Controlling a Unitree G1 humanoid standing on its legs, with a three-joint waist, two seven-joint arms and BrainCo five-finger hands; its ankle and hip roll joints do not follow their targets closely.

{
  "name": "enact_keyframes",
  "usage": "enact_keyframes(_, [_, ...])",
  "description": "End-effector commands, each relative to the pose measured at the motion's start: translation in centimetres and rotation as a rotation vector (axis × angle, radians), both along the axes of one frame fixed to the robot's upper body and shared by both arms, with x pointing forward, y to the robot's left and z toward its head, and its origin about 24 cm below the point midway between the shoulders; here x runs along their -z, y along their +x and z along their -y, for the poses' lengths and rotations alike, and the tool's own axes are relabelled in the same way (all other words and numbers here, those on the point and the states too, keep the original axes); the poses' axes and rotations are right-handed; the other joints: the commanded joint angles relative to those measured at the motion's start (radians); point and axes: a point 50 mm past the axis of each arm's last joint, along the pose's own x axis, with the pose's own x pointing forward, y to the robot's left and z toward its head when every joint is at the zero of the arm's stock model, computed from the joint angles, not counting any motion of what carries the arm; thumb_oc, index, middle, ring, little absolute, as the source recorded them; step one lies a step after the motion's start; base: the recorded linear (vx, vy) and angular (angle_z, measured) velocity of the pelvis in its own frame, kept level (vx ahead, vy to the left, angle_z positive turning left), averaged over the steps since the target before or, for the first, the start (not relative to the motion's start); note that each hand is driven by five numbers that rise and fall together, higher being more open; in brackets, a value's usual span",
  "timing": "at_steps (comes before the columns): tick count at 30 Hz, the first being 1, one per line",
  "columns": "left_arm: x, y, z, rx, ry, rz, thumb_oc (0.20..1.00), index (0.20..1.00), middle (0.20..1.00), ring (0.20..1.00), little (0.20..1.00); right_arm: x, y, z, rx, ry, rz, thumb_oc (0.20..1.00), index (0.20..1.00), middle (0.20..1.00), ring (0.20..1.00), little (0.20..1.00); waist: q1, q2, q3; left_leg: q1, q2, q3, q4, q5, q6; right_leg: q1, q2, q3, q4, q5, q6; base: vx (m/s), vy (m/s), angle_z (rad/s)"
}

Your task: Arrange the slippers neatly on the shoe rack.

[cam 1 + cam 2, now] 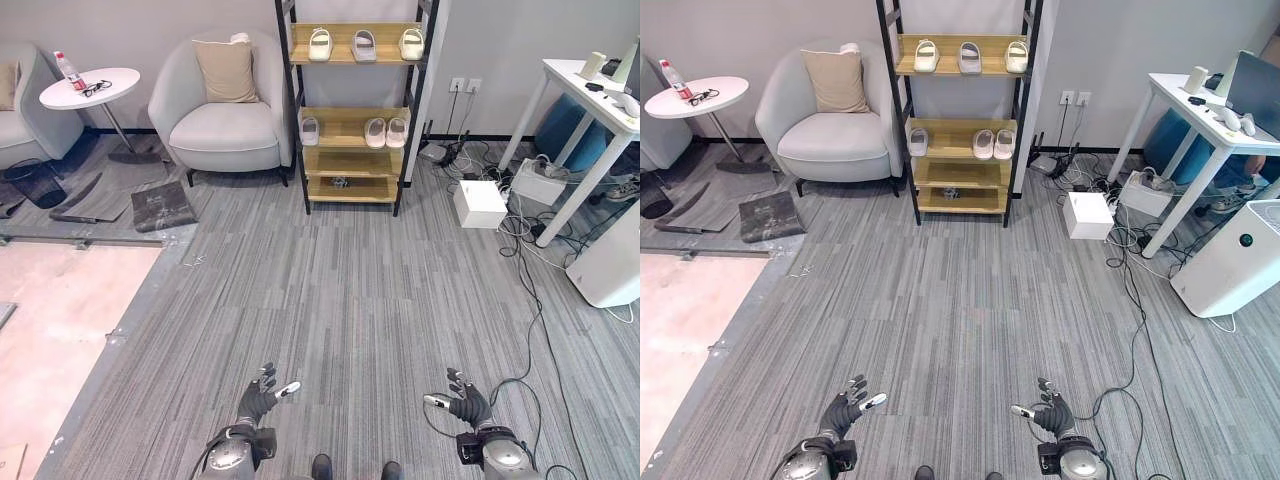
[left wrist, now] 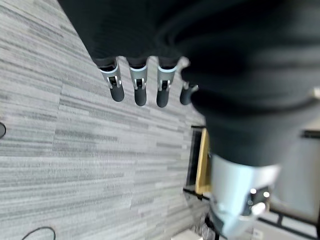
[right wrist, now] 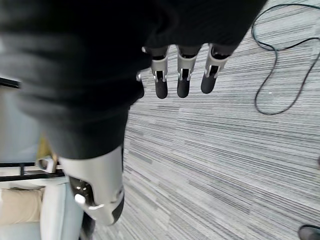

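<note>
A wooden shoe rack (image 1: 355,120) with black posts stands against the far wall. Three pale slippers (image 1: 363,45) lie in a row on its top shelf. On the middle shelf one slipper (image 1: 310,131) lies at the left and a pair (image 1: 386,132) sits at the right. Far from the rack, high over the grey carpet, my left hand (image 1: 259,398) and right hand (image 1: 467,401) are both open and hold nothing. My left fingers (image 2: 140,85) and right fingers (image 3: 182,77) slant down over the carpet.
A grey armchair (image 1: 225,110) with a beige cushion stands left of the rack, and a round side table (image 1: 92,88) farther left. A white box (image 1: 479,204), tangled cables (image 1: 520,225), a white desk (image 1: 590,110) and a white appliance (image 1: 1230,260) crowd the right side.
</note>
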Motion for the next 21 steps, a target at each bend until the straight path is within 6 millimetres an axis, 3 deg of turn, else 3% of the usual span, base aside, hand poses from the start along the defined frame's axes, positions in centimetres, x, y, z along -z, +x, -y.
enact_keyframes(1, [-2.1, 2.2, -1.5, -0.021, 0.038, 0.136, 1.000, 1.000, 1.000, 1.000, 1.000, -2.2, 2.5, 0.3, -0.058, -0.040, 0.127, 1.000, 1.000, 1.000, 1.000, 1.000, 0.020, -0.049, 0.034, 0.023, 0.011, -0.053, 0.019, -0.080, -0.029, 0.038, -0.092, 0.011, 0.022, -0.069, 0.095, -0.04, 0.068, 0.00])
enact_keyframes(4, [-2.3, 2.1, -2.0, -0.009, 0.059, 0.138, 1.000, 1.000, 1.000, 1.000, 1.000, -2.6, 3.0, 0.6, -0.054, -0.047, 0.145, 1.000, 1.000, 1.000, 1.000, 1.000, 0.027, -0.055, 0.048, 0.005, 0.004, -0.054, 0.044, -0.093, -0.016, 0.000, -0.102, 0.023, 0.092, -0.080, 0.100, -0.05, 0.085, 0.01])
enact_keyframes(6, [-2.2, 2.0, -2.5, -0.007, 0.086, 0.131, 1.000, 1.000, 1.000, 1.000, 1.000, -2.8, 3.6, 0.6, -0.053, -0.049, 0.157, 1.000, 1.000, 1.000, 1.000, 1.000, 0.031, -0.055, 0.076, 0.000, -0.004, -0.047, 0.063, -0.111, 0.005, -0.078, -0.131, 0.021, 0.240, -0.072, 0.129, -0.05, 0.165, -0.08])
enact_keyframes(7, [-2.2, 2.0, -2.6, -0.010, 0.089, 0.128, 1.000, 1.000, 1.000, 1.000, 1.000, -2.9, 3.8, 0.4, -0.061, -0.049, 0.163, 1.000, 1.000, 1.000, 1.000, 1.000, 0.032, -0.055, 0.085, 0.006, -0.008, -0.042, 0.062, -0.114, 0.010, -0.107, -0.146, 0.023, 0.302, -0.035, 0.144, -0.01, 0.109, -0.07])
enact_keyframes(8, [-2.2, 2.0, -2.6, -0.011, 0.089, 0.128, 1.000, 1.000, 1.000, 1.000, 1.000, -2.9, 3.8, 0.4, -0.062, -0.049, 0.163, 1.000, 1.000, 1.000, 1.000, 1.000, 0.033, -0.056, 0.084, 0.005, -0.009, -0.041, 0.062, -0.114, 0.011, -0.110, -0.147, 0.025, 0.305, -0.036, 0.144, 0.04, 0.128, -0.11])
enact_keyframes(9, [-2.0, 1.9, -2.9, -0.029, 0.088, 0.120, 1.000, 1.000, 1.000, 1.000, 1.000, -3.4, 4.2, 0.4, -0.073, -0.064, 0.183, 1.000, 1.000, 1.000, 1.000, 1.000, 0.031, -0.053, 0.103, 0.029, -0.012, -0.035, 0.057, -0.122, 0.021, -0.149, -0.167, 0.016, 0.402, 0.024, 0.162, 0.09, 0.115, -0.13])
enact_keyframes(10, [-1.9, 1.8, -3.0, -0.038, 0.085, 0.119, 1.000, 1.000, 1.000, 1.000, 1.000, -3.5, 4.3, 0.4, -0.067, -0.056, 0.192, 1.000, 1.000, 1.000, 1.000, 1.000, 0.027, -0.052, 0.111, 0.046, -0.010, -0.035, 0.052, -0.127, 0.023, -0.175, -0.168, 0.014, 0.433, 0.034, 0.160, 0.15, 0.128, -0.25])
enact_keyframes(12, [-1.9, 1.9, -2.9, -0.041, 0.080, 0.116, 1.000, 1.000, 1.000, 1.000, 1.000, -3.6, 4.2, 0.6, -0.052, -0.051, 0.197, 1.000, 1.000, 1.000, 1.000, 1.000, 0.015, -0.054, 0.118, 0.077, -0.012, -0.034, 0.040, -0.137, 0.024, -0.214, -0.176, 0.002, 0.406, 0.040, 0.151, 0.17, 0.035, -0.10])
enact_keyframes(14, [-2.0, 2.4, -2.7, -0.030, 0.081, 0.127, 1.000, 1.000, 1.000, 1.000, 1.000, -3.8, 4.3, 1.0, -0.039, -0.055, 0.205, 1.000, 1.000, 1.000, 1.000, 1.000, 0.000, -0.059, 0.131, 0.103, -0.019, -0.045, 0.025, -0.148, 0.019, -0.234, -0.178, -0.006, 0.300, 0.044, 0.141, 0.18, -0.033, -0.02])
enact_keyframes(16, [-2.2, 2.6, -2.6, -0.028, 0.079, 0.135, 1.000, 1.000, 1.000, 1.000, 1.000, -3.7, 4.2, 1.1, -0.040, -0.059, 0.200, 1.000, 1.000, 1.000, 1.000, 1.000, -0.005, -0.059, 0.138, 0.116, -0.018, -0.053, 0.019, -0.154, 0.015, -0.231, -0.170, -0.008, 0.246, 0.056, 0.141, 0.19, -0.056, 0.02])
enact_keyframes(17, [-2.5, 3.2, -2.5, -0.023, 0.085, 0.152, 1.000, 1.000, 1.000, 1.000, 1.000, -3.6, 4.0, 1.2, -0.031, -0.060, 0.193, 1.000, 1.000, 1.000, 1.000, 1.000, -0.023, -0.067, 0.143, 0.142, -0.024, -0.067, 0.007, -0.166, 0.007, -0.266, -0.151, 0.002, 0.139, 0.094, 0.150, 0.19, -0.052, 0.08])
enact_keyframes(21, [-3.1, 4.0, -2.4, -0.003, 0.104, 0.183, 1.000, 1.000, 1.000, 1.000, 1.000, -3.5, 3.5, 1.7, -0.009, -0.070, 0.186, 1.000, 1.000, 1.000, 1.000, 1.000, -0.046, -0.070, 0.134, 0.189, -0.015, -0.090, 0.001, -0.207, -0.012, -0.270, -0.139, -0.036, 0.056, 0.130, 0.160, 0.36, -0.095, 0.28])
